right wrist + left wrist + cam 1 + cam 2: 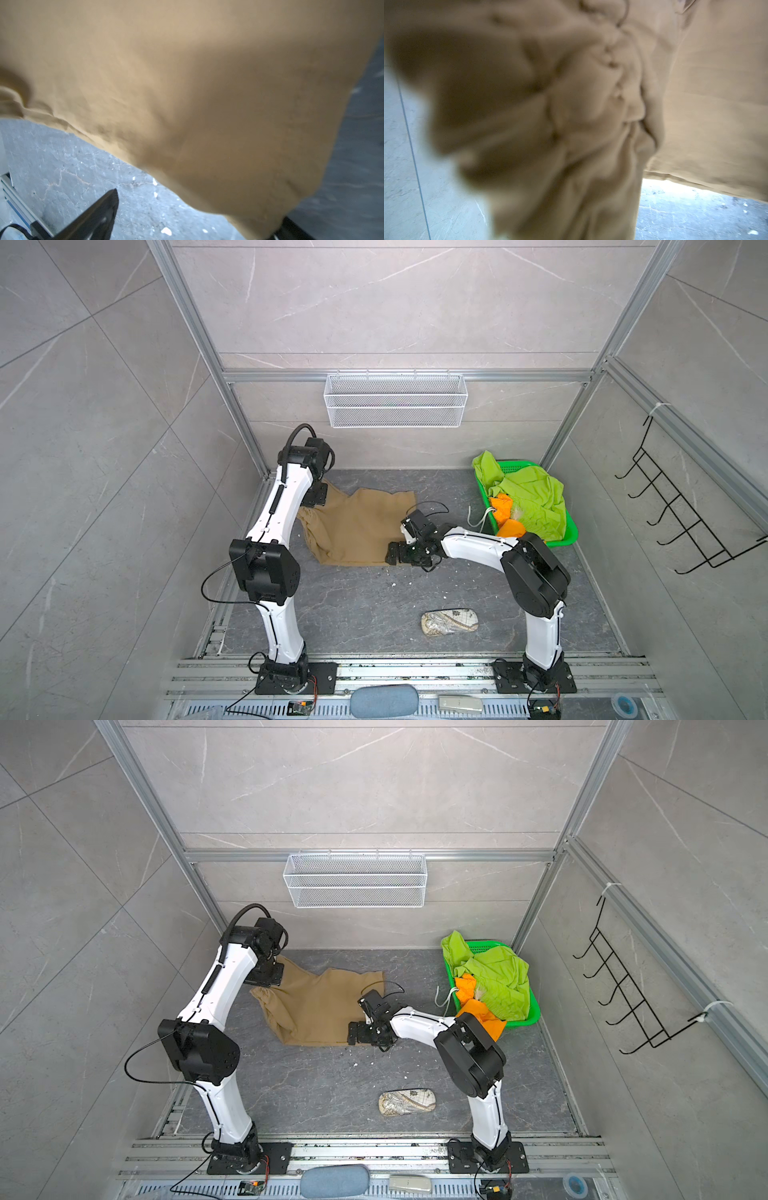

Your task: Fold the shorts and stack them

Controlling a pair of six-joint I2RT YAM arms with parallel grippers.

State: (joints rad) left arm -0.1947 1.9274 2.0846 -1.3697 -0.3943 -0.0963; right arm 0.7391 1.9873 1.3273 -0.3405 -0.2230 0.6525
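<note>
Crowding the left wrist view, blurred tan shorts [591, 104] hide the left fingers [316, 494], seemingly clenched on them; right fingers [99, 216] spread, released.

Each arm is built from glossy white shell links joined by blocky black joint housings, as is seen in both top views on the left arm [286, 506] and the right arm [478, 545]. A black ribbed cable guide [277, 495] is run along the left arm's white link, and a corrugated black hose [300, 430] is arched above it. A thin black cable [203, 588] is looped from the left elbow housing [266, 572], which is dotted with small screw holes. Flat black base plates [322, 676] are fitted, with thin red wires [314, 688] beside. The right end effector [394, 553] is made of black parts.
</note>
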